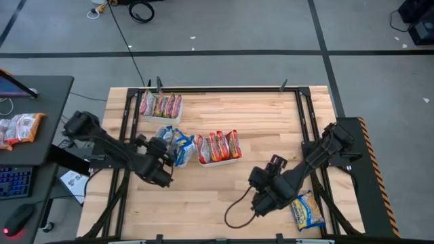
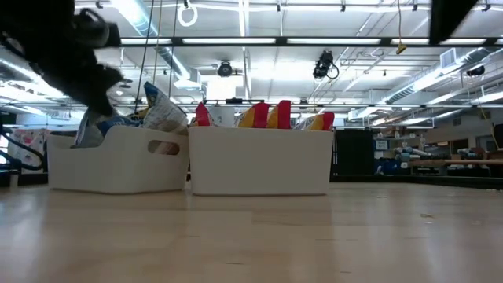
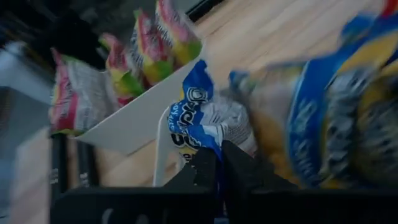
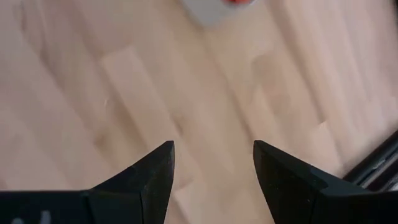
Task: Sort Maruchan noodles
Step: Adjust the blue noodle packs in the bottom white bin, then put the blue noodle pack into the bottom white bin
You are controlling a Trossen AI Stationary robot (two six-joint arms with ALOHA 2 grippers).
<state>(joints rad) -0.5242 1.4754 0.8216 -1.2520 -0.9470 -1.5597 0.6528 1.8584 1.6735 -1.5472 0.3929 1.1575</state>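
Observation:
Blue-and-yellow noodle packets (image 1: 178, 144) stand on edge in a white tray (image 1: 183, 163) left of centre. My left gripper (image 1: 167, 150) is at this tray, shut on one blue packet (image 3: 198, 121). Beside it, a second tray (image 1: 218, 161) holds red-orange packets (image 1: 218, 145). A third tray (image 1: 161, 119) at the far edge holds red-and-green packets (image 1: 161, 104). One yellow packet (image 1: 308, 210) lies flat near the table's near right corner. My right gripper (image 1: 258, 183) hovers open over bare wood (image 4: 211, 124) right of centre. It touches nothing. My left gripper (image 3: 216, 168) pinches a blue-and-white packet by its crinkled edge (image 3: 205, 146) between the two fingers. It comes slanting down from the table's left near side. The rest of the packet stands in the blue packets' tray (image 3: 163, 146) among the other blue packets (image 3: 336, 112).
In the low view the two middle trays (image 2: 118, 161) (image 2: 259, 161) stand side by side, with my left arm (image 2: 78, 47) above the left one. More packets (image 1: 20, 129) lie on a dark side table to the left. Bare wood (image 1: 203, 196) spans the near half.

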